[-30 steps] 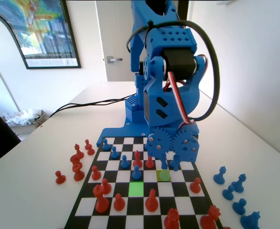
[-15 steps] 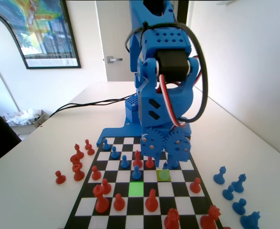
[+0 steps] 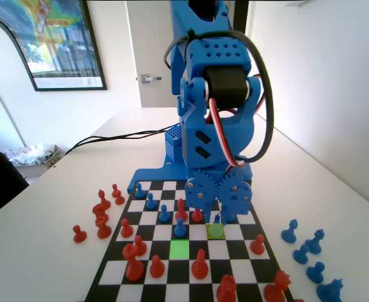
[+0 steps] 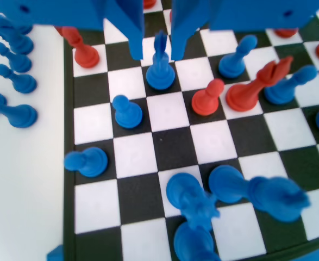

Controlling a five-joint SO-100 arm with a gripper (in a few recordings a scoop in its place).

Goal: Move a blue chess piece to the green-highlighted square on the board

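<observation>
While straddling blue chess piece [image 4: 160, 68] — gripper [image 4: 156, 46] apart

The arm is built of bright blue printed plastic with perforated housings. A black servo block is set into the upper body. Black cable is looped round both sides; red and white leads are run down the front. Two meshing blue toothed gears are mounted above the blue two-finger gripper [image 3: 217, 217], each with a small centre screw.

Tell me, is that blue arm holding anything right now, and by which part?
Nothing is held yet. The gripper is open, its jaws either side of the pointed tip of the small blue plastic chess piece, which stands on the board; a gap shows on each side.
</observation>
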